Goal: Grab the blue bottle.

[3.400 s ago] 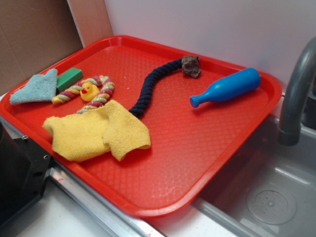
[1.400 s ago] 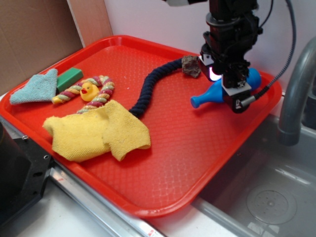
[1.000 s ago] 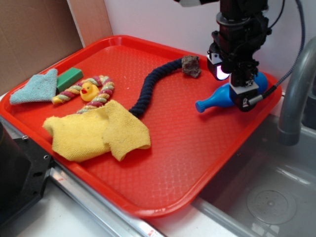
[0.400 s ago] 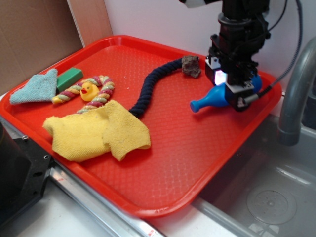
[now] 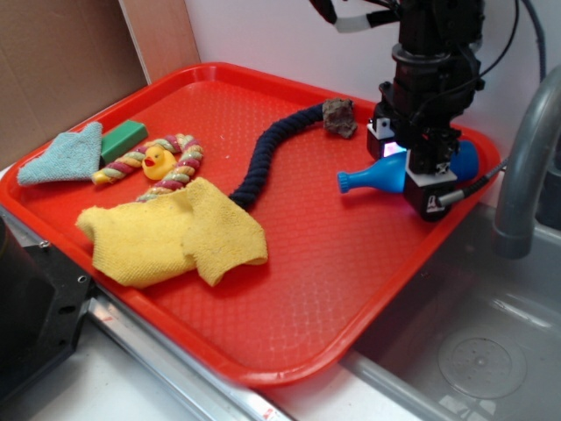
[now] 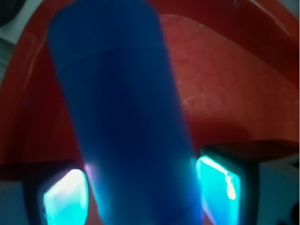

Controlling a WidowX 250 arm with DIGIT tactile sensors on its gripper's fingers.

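Straddling the blue bottle point(image 5: 377, 176), the fingers point(image 6: 219, 180) are pressed against its thick body. A firm squeeze is advised before lifting off the red tray point(image 5: 289, 289).

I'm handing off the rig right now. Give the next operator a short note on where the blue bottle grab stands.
Gripper: down over the blue bottle, fingers on either side of its thick body and touching it in the wrist view, so it looks shut on it.
Bottle: on its side at the right end of the red tray, neck pointing at the navy rope. It has not left the tray.
Done: reach and closing.
Left: confirm the grip, then lift.
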